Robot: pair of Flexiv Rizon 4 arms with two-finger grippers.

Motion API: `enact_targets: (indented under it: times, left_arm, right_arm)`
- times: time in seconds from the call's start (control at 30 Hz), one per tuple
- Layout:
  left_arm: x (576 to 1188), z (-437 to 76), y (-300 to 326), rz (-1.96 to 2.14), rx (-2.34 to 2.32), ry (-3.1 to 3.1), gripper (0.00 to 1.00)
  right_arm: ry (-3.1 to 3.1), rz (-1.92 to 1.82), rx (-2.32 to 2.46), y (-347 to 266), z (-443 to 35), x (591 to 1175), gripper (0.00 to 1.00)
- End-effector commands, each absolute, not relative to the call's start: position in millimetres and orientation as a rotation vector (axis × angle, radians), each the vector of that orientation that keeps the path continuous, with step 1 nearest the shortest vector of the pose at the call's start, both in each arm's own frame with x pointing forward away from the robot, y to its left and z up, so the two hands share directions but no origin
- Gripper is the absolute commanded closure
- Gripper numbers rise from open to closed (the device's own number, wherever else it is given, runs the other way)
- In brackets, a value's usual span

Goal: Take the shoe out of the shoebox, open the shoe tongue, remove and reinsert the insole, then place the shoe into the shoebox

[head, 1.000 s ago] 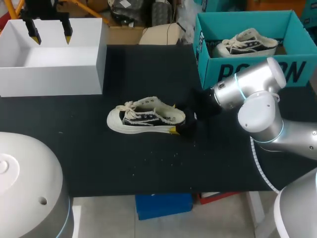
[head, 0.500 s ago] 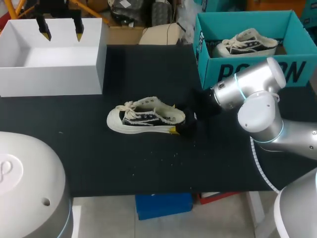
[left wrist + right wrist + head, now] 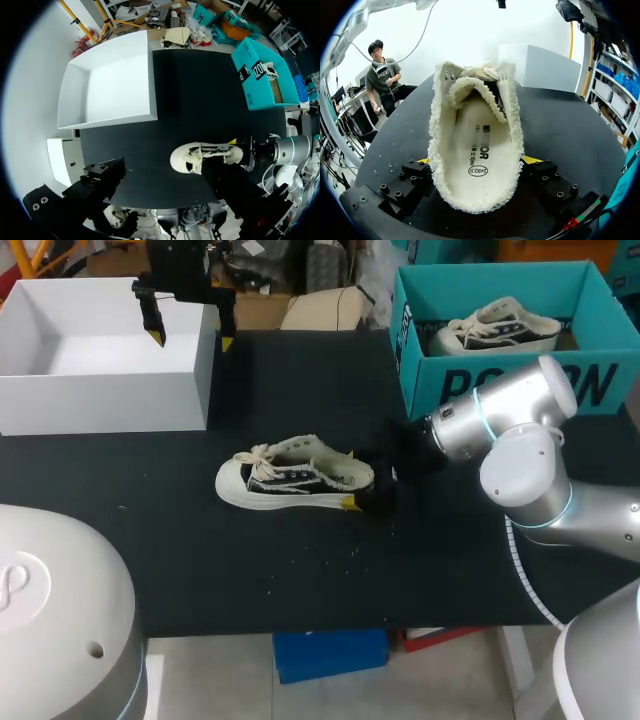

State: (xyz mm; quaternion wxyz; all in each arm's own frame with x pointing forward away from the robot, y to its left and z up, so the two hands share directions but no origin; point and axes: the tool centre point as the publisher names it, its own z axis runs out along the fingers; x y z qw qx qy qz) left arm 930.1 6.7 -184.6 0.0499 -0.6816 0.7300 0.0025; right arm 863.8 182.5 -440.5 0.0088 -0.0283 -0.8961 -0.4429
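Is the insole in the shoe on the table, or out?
In. The right wrist view looks into the shoe, and the printed insole lies flat inside it.

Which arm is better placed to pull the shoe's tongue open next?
Left, probably. The left end effector hangs open and free over the white box wall, toward the shoe's toe end. The right end effector is clamped on the heel, steadying it.
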Motion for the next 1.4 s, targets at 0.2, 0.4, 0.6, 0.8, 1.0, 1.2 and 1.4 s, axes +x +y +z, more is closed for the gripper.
enact_targets:
  times: [0.2,0.4,0.6,0.8,1.0,1.2,1.4]
  left_arm:
    - [931,-184,4,0.029,-2.071,2.214,0.0]
    - [930,-182,5,0.028,-2.099,2.211,0.0]
    - [904,-191,-29,0.116,-2.118,2.165,0.0]
    - [875,-207,-69,0.148,-2.11,2.173,0.0]
    - [857,-229,-96,0.225,-2.097,2.151,0.0]
    - [842,-260,-121,0.28,-2.091,2.177,0.0]
    - [837,-286,-132,0.337,-2.067,2.178,0.0]
  right_arm:
    - [-2.8,-1.384,-0.09,185,-444,864,1.0]
    - [-2.8,-1.384,-0.09,185,-444,864,1.0]
    - [-2.8,-1.384,-0.09,185,-444,864,1.0]
    - [-2.8,-1.384,-0.09,185,-444,864,1.0]
    - [-2.8,-1.384,-0.09,185,-444,864,1.0]
    - [-2.8,-1.384,-0.09,185,-444,864,1.0]
    - [-2.8,-1.384,-0.09,185,-444,864,1.0]
